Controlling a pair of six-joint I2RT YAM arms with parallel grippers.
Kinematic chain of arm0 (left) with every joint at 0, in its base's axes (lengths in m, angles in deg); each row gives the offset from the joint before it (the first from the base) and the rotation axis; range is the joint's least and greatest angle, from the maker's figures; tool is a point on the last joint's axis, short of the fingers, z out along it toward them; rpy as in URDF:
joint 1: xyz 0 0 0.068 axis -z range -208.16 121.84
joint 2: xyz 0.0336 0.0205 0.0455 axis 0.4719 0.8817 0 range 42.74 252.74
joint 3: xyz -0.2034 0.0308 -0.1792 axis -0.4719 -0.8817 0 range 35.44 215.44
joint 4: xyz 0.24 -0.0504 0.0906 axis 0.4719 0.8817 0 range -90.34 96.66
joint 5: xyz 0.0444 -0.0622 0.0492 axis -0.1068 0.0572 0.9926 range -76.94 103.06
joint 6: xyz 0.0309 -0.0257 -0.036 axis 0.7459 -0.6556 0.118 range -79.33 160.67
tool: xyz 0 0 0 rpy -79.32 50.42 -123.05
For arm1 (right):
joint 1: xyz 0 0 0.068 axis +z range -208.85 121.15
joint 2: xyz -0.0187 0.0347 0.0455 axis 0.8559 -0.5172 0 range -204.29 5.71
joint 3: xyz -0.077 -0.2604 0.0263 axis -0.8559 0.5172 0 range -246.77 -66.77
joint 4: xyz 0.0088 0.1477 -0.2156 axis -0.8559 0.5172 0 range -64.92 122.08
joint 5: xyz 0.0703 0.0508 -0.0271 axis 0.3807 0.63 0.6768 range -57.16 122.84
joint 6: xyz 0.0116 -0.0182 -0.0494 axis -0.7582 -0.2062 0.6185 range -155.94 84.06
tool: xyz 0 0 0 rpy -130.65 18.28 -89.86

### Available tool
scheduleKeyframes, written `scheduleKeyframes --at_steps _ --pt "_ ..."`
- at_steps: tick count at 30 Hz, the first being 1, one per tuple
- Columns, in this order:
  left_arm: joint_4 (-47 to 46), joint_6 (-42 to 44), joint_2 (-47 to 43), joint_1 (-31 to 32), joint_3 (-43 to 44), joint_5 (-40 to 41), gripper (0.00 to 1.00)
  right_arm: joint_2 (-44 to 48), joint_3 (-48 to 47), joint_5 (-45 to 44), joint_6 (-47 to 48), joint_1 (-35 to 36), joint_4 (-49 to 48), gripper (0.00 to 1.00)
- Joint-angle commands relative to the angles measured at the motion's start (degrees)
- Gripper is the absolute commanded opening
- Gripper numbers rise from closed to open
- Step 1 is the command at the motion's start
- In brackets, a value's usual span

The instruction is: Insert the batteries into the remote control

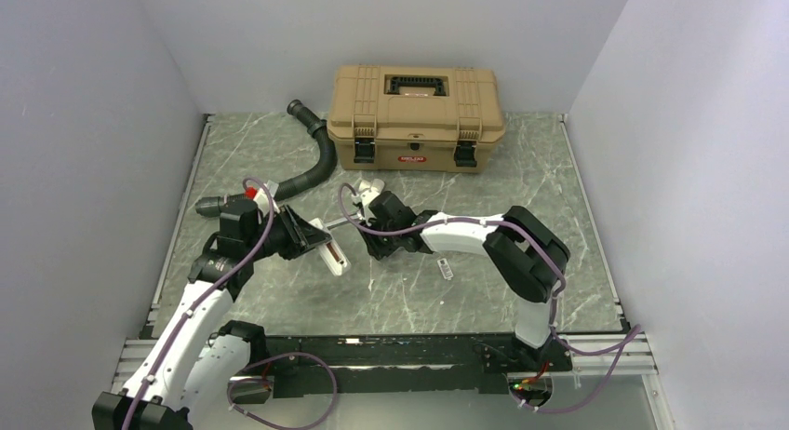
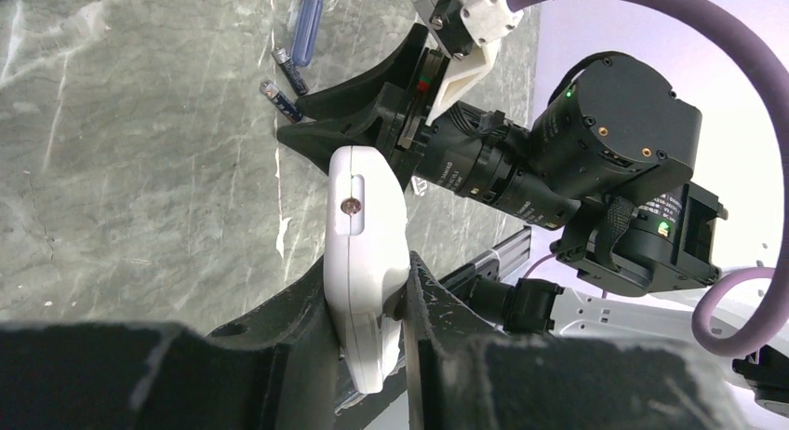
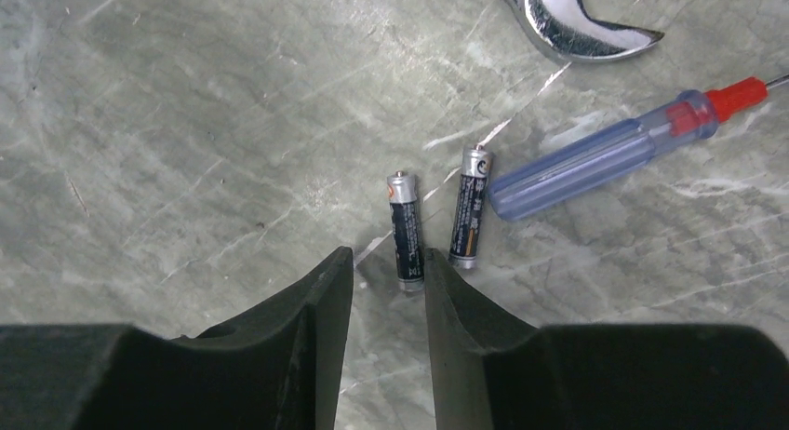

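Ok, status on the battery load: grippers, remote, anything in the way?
Left gripper shut on remote control, held off table. Right gripper open, straddling one battery; second battery beside it. Screwdriver close by, nothing blocking.

Remote control (image 2: 363, 253): slim white handset, off the table (image 3: 186, 123), edge-on to the left wrist camera, its lower part pinched in the left gripper (image 2: 366, 286). The narrow side has a small round dot.

First battery (image 3: 406, 232) and second battery (image 3: 468, 207): black with silver tops, flat on the table, side by side, slightly apart, tops pointing the same way.
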Motion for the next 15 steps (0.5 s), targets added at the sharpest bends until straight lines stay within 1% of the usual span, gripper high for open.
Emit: scheduleKeyframes --at_steps 1,10,15 --pt "-1.09 0.55 0.38 -0.39 3.28 -1.58 0.00 -1.21 -2.80 -2.31 -0.34 0.50 0.65 0.36" --pt "-0.06 0.84 -0.42 -1.02 3.49 -0.84 0.00 -1.90 -2.68 -6.52 1.17 1.80 2.61 0.30" --pt "0.20 0.67 -1.12 -1.59 2.77 -0.92 0.00 -1.37 -1.11 -8.59 1.34 2.33 3.43 0.29"
